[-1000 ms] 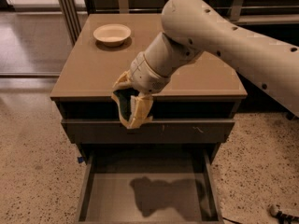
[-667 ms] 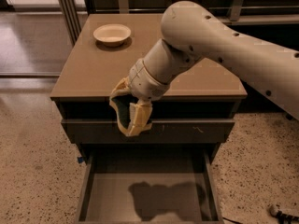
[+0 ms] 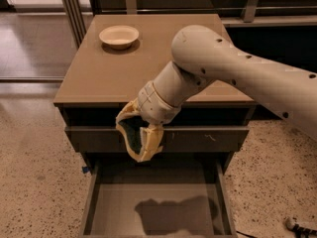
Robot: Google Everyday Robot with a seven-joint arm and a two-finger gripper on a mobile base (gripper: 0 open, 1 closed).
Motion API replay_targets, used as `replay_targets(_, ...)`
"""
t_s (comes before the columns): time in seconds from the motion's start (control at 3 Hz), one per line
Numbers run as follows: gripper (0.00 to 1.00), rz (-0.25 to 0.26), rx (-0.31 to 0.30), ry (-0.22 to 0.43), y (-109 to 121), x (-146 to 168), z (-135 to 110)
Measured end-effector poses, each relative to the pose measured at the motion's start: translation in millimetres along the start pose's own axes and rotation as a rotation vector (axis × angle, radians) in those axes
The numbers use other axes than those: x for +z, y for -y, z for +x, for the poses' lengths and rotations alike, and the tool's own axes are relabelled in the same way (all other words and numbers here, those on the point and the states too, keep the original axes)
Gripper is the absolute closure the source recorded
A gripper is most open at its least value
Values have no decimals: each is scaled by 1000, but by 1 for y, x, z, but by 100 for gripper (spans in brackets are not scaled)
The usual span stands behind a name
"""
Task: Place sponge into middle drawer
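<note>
Nearest the camera, the middle drawer [image 3: 111, 205] is pulled out from the bottom of the cabinet [image 3: 99, 83]. On its plain grey-brown floor lies only the dark shadow [image 3: 173, 214] of the arm, toward the right half. A small blue scrap [image 3: 85, 170] shows at the drawer's far left corner, against the cabinet's left leg.

Above the drawer's far edge, left of its middle, the gripper [image 3: 141, 150] hangs pointing down, in front of the cabinet's front face. Its pale yellow fingers [image 3: 153, 140] curve toward each other and pinch the sponge [image 3: 131, 133], of which only a dark greenish face shows between them. The sponge is in the air, clear of the drawer floor and of the cabinet top.

Behind the gripper, the closed drawer [image 3: 208, 139] has a few small pale scratch marks on the right part of its flat front. Over it is a dark gap under the cabinet top.

The pale arm [image 3: 237, 71] comes in from the right and crosses the top's front right corner.

Near the far left corner of the cabinet top stands a shallow cream bowl [image 3: 119, 36], upright, with only its pale inside showing. Beyond it are metal legs [image 3: 72, 9] and a shiny floor.
</note>
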State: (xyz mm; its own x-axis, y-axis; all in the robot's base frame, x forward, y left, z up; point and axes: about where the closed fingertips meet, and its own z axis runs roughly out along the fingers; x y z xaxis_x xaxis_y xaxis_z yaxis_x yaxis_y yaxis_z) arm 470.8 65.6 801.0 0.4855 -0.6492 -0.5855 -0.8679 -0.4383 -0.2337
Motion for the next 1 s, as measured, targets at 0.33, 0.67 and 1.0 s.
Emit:
replay_targets(0.33,100,-3,-78,-16,-18,34,29)
replay_targets(0.67,100,-3,-78,-16,-18,34,29)
replay_targets(1.0,100,5,-83,9,-22,50,40)
